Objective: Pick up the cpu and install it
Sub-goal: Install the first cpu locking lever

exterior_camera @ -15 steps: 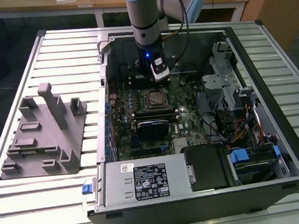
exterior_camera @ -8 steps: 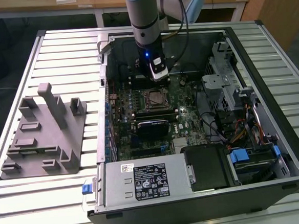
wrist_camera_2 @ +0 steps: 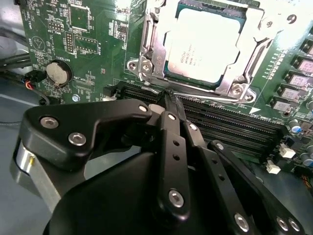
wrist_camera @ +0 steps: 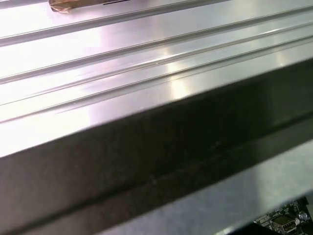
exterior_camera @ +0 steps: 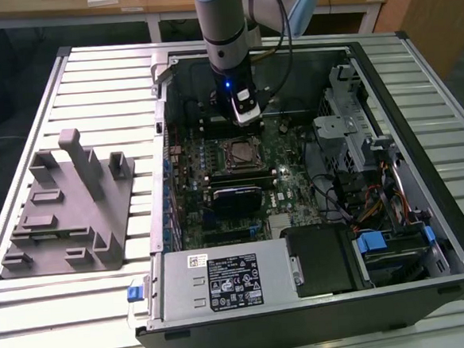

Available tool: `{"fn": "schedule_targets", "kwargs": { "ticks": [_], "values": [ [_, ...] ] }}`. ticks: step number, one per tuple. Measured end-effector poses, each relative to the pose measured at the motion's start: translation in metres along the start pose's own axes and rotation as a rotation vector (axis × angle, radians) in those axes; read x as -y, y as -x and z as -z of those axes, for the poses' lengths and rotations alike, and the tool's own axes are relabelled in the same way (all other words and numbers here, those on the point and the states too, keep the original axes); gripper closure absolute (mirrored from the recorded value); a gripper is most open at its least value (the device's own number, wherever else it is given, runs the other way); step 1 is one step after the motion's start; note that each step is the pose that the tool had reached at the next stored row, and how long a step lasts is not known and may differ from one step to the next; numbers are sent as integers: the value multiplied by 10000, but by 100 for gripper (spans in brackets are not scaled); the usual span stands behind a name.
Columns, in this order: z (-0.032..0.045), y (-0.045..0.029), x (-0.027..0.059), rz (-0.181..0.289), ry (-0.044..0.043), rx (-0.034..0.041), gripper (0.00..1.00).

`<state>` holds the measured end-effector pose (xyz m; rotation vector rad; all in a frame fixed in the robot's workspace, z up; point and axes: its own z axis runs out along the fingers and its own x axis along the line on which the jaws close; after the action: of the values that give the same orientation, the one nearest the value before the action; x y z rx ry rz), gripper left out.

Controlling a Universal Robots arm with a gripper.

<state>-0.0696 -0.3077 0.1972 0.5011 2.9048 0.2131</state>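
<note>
The cpu [wrist_camera_2: 205,46] lies flat in the motherboard socket, its silvery-beige top inside the metal socket frame [wrist_camera_2: 146,54]. In the exterior view the cpu [exterior_camera: 241,152] sits mid-board inside the open computer case. My gripper [wrist_camera_2: 169,95] hangs just beside the socket, over the black memory slots [wrist_camera_2: 230,127]. Its black fingers [wrist_camera_2: 168,147] are pressed together with nothing between them. In the exterior view the gripper [exterior_camera: 246,116] hovers a little behind the socket, apart from the chip.
A grey fixture [exterior_camera: 67,205] with upright posts stands on the slatted table at the exterior view's left. The case wall [wrist_camera: 156,161] and table slats [wrist_camera: 146,63] run close by. The power supply [exterior_camera: 224,282] and drive cage [exterior_camera: 353,142] crowd the case.
</note>
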Motion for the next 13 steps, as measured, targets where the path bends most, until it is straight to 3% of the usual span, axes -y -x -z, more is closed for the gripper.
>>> {"fn": "schedule_targets", "kwargs": {
  "ticks": [4,13],
  "values": [
    [-5,1,9,7,17,59,89],
    [-22,16,64,43,20,99,89]
  ]
}}
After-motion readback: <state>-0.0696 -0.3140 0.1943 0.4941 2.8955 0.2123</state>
